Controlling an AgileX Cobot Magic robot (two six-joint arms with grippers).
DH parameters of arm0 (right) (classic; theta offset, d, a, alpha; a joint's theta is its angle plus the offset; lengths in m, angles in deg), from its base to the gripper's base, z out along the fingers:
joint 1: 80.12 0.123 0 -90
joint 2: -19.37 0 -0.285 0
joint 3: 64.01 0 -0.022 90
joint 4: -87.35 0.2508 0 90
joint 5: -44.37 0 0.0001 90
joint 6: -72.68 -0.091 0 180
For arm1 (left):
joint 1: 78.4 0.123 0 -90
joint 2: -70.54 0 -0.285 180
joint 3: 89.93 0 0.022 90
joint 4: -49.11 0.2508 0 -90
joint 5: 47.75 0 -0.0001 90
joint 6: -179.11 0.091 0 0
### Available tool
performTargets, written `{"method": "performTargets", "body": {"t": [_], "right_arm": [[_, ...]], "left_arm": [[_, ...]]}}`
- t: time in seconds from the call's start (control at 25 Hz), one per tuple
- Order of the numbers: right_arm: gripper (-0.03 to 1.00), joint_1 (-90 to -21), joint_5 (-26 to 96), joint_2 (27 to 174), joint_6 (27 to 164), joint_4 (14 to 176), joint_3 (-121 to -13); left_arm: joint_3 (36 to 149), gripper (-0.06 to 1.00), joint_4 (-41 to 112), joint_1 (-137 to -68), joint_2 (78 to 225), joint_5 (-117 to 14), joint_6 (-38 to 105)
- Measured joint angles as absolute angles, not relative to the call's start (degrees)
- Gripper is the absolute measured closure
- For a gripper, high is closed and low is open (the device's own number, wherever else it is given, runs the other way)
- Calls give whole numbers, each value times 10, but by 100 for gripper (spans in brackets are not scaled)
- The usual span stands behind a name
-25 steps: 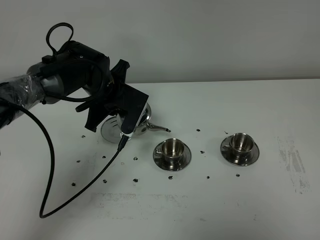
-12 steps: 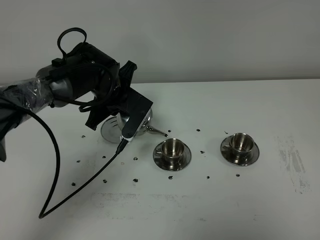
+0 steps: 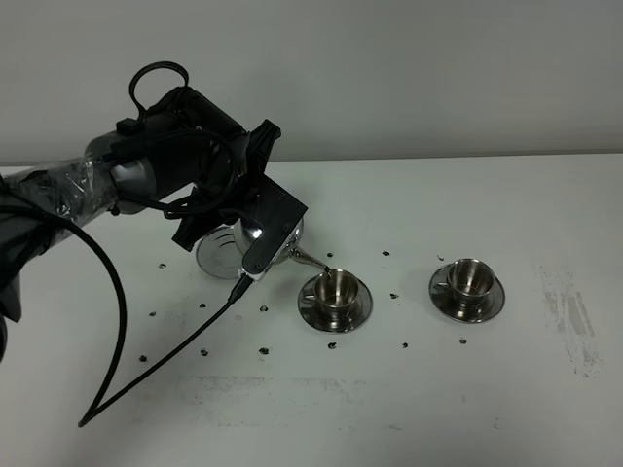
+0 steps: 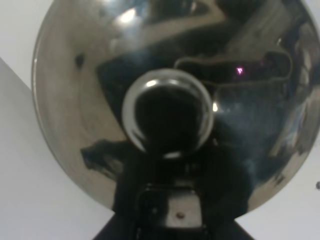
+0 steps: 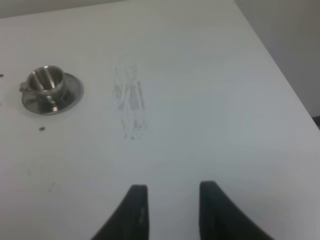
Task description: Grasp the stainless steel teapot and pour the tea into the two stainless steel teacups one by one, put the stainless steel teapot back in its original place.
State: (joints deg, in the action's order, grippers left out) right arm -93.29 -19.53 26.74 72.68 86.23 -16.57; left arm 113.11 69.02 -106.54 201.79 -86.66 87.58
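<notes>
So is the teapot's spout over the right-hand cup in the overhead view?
No, the teapot tilts its spout over the left cup; the right cup stands apart.

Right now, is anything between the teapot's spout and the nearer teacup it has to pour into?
Nothing visible. The left gripper holds the stainless steel teapot tilted, its spout tip just above the near teacup, with only bare air between. The far teacup stands clear to the side.

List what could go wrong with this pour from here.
The shiny steel teapot is tilted in the left claw, its thin spout tip at the rim of the nearer small steel cup. Tea could miss onto the saucer or white table. The spout could also knock that light cup.
</notes>
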Motion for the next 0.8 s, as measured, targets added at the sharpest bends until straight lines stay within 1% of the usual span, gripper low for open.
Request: {"method": "performTargets", "body": {"t": [0.8], "right_arm": [[73, -933, -195, 267, 727, 862, -166]], "left_arm": [[1131, 74, 740, -1070, 2018, -862, 871]]}}
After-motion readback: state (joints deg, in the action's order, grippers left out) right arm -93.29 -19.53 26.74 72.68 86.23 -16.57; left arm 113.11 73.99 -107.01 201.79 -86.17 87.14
